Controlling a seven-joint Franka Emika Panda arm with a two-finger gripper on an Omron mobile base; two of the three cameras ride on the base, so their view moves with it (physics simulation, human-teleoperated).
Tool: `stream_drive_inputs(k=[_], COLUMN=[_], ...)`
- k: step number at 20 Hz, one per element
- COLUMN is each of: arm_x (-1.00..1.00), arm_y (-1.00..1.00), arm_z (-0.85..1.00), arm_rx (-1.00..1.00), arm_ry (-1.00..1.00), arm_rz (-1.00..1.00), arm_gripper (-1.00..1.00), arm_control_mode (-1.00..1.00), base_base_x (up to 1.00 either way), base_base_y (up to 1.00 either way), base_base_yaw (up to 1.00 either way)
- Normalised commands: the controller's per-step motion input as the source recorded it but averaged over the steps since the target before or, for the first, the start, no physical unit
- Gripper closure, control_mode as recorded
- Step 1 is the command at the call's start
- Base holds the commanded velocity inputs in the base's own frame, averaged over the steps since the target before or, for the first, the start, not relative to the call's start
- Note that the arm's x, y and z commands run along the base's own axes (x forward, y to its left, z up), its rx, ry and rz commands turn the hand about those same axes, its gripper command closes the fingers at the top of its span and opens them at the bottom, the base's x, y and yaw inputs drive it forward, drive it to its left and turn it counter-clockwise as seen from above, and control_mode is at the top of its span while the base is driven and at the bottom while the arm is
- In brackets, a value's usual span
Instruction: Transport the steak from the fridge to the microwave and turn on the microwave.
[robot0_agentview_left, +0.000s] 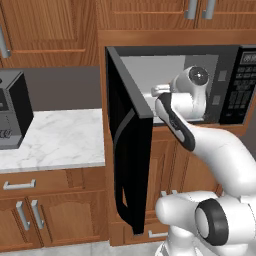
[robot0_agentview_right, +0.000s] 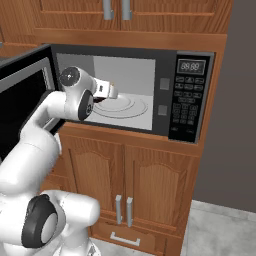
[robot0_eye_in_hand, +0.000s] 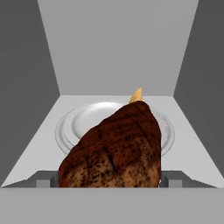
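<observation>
The gripper (robot0_agentview_right: 111, 90) reaches into the open microwave (robot0_agentview_right: 200, 85), its door (robot0_agentview_left: 127, 150) swung wide to the left. In the hand view the steak (robot0_eye_in_hand: 114, 151) fills the lower middle, sitting right between the finger tips (robot0_eye_in_hand: 43, 178), which show only as small grey blocks at about 8 and 4 o'clock of the meat. The jaws stand wide, and the steak spans the whole gap between them, so I judge it is held across its width rather than lying loose, though where the pads meet the meat is hidden by it. The steak's long axis runs away from the hand toward 12 o'clock, its narrower end with a pale tip of fat or bone pointing at the back wall. The glass turntable (robot0_eye_in_hand: 70, 127) lies beyond and below it, spreading from 10 to 2 o'clock around the steak's far end. So the relation that matters is simple: the plate's centre is left of and under the steak's tip. The coming move, as I read it, is a short advance and descent before letting go, keeping the meat clear of the side walls.
</observation>
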Motion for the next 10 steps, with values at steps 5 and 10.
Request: stream_drive_inputs(k=[5, 10], arm_x=[0.45, 0.39], arm_y=[0.0, 0.0], arm_z=[-0.23, -0.26], arm_rx=[0.0, 0.0], arm_ry=[0.03, 0.03], arm_rz=[0.0, 0.0], arm_gripper=[1.0, 1.0], arm_control_mode=[-1.0, -1.0], base_base_x=[0.0, 0.0], base_base_y=[0.0, 0.0], base_base_yaw=[0.0, 0.0])
